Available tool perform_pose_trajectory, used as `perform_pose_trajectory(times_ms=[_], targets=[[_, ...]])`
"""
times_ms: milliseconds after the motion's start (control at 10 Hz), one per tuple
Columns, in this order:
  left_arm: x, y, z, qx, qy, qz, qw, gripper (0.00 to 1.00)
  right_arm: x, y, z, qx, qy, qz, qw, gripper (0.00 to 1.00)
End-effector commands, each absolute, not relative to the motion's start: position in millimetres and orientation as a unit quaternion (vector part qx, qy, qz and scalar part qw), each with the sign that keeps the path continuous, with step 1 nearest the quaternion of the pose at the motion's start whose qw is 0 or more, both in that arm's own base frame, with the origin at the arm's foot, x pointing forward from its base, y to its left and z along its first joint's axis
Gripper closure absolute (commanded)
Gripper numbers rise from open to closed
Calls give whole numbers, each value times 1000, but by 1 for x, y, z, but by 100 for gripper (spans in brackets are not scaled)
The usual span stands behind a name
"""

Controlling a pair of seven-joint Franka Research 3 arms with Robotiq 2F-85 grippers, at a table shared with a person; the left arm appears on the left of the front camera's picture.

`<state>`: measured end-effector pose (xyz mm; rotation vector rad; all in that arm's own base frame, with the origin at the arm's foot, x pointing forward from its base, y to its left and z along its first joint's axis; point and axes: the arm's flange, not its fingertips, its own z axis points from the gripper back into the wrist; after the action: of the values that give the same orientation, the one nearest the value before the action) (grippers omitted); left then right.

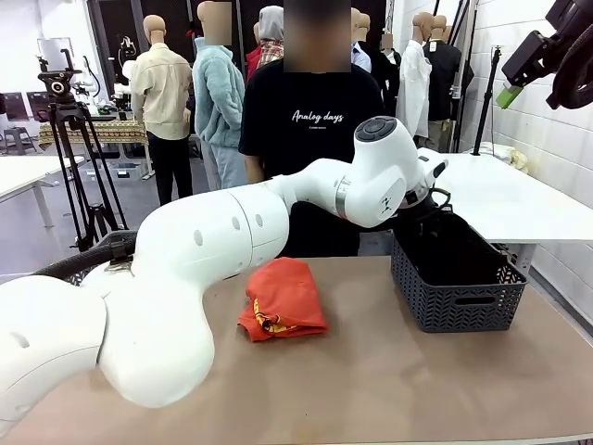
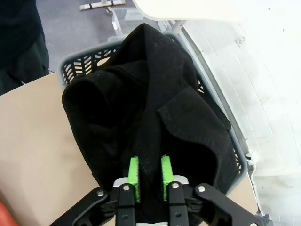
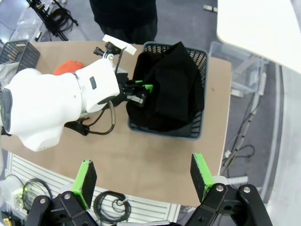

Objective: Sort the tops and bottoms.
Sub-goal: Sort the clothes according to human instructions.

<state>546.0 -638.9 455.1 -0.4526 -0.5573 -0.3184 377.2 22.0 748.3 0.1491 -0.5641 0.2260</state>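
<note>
Presently the left arm is reaching across the bench (image 1: pixel 389 380) to the dark grey basket (image 1: pixel 454 311) standing at the robot's right end. The left pincer (image 2: pixel 149 162) is hovering over the basket's left side. Its green pads (image 2: pixel 133 174) are standing close together on either side of a fold of the black garment (image 2: pixel 155 94). Whether they are pinching that fold or loosening from it cannot be told. The black cloth is lying heaped inside the basket and spilling over its rim, so the bottoms appear to be going into this container. Whether the heap is one piece or two cannot be told from the folds. The right pincer (image 3: pixel 142 162) is hanging high above the bench, fully released and carrying nothing. The orange-red top (image 1: pixel 283 301), with its small yellow print showing, is lying folded on the bare bench near the middle, well apart from the basket and untouched by either arm. A person (image 1: pixel 315 120) is standing at the far side, taking no visible part. In my judgement the sorting is roughly midway. The bottoms are being dealt with now, while at least the orange-red top is waiting to be placed. The light grey top's whereabouts cannot be confirmed.
</note>
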Motion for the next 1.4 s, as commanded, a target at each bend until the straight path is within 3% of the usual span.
perform_pose_trajectory(times_ms=[0,100,200,1300], targets=[[576,-676,483,-219,-292,-151,919,27,378,21,747,71,-280,114,951,0],[575,-674,490,-221,-301,-148,916,8,378,21,747,71,-280,114,951,0],[574,-671,498,-223,-306,-144,914,0,378,21,747,71,-280,114,951,0],[546,-631,500,-241,-308,-144,909,0,378,21,747,71,-280,114,951,0]])
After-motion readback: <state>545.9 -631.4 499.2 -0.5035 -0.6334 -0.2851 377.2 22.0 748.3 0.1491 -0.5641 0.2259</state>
